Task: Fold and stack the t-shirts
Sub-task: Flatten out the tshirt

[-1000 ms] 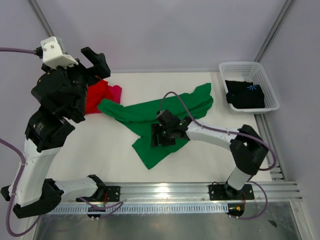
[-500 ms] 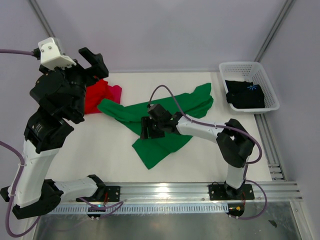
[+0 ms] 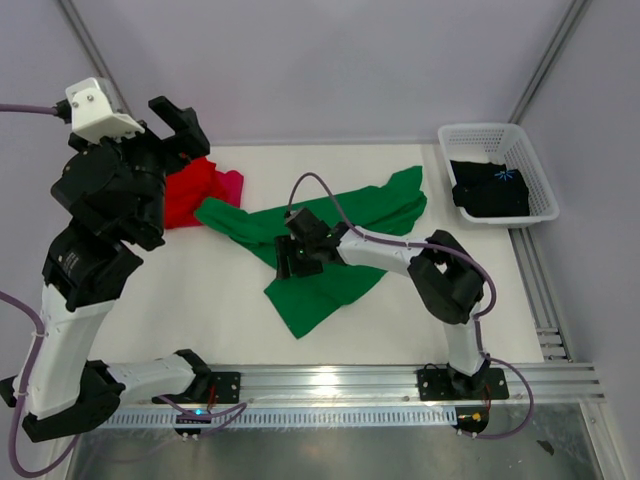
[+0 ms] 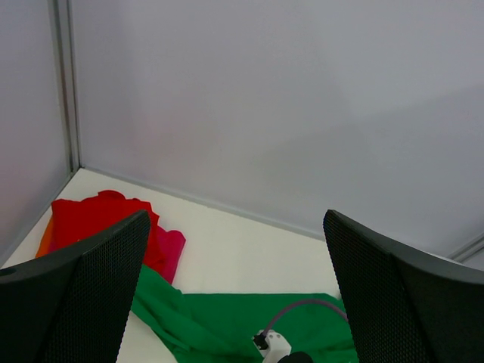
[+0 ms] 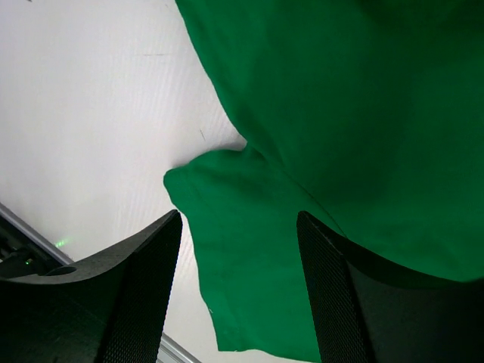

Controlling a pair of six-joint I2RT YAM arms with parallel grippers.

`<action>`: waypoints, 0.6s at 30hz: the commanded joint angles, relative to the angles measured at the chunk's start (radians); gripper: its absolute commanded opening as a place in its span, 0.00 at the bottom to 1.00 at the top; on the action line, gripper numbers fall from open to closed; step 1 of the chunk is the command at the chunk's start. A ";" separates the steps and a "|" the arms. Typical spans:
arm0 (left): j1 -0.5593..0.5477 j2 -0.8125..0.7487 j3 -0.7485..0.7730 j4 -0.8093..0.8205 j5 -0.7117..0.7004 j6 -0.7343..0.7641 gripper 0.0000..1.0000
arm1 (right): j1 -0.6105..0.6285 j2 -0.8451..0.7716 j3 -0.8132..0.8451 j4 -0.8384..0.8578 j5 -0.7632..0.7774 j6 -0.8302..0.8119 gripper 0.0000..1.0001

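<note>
Under the right gripper (image 3: 288,261), a soft green t-shirt (image 3: 322,298) lies rumpled.

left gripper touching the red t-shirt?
Apart. Left wrist view: the left gripper is open and empty, with the red t-shirt lying on the table well below its fingers.

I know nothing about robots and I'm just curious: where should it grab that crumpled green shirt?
Probably by the loose flap of the green shirt, which juts out flat onto bare table. Come straight down from above, where the open right tool hangs. Elsewhere the cloth is bunched in layers.
</note>
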 commanded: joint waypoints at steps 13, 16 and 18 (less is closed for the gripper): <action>0.001 -0.005 0.021 0.034 -0.015 0.004 0.99 | 0.001 0.038 -0.008 -0.080 0.008 -0.037 0.67; 0.001 -0.003 0.017 0.033 -0.012 0.003 0.99 | 0.001 0.041 -0.025 -0.076 0.010 -0.023 0.67; 0.001 -0.003 0.017 0.031 -0.010 0.001 0.99 | 0.001 0.045 -0.032 -0.073 -0.001 -0.019 0.67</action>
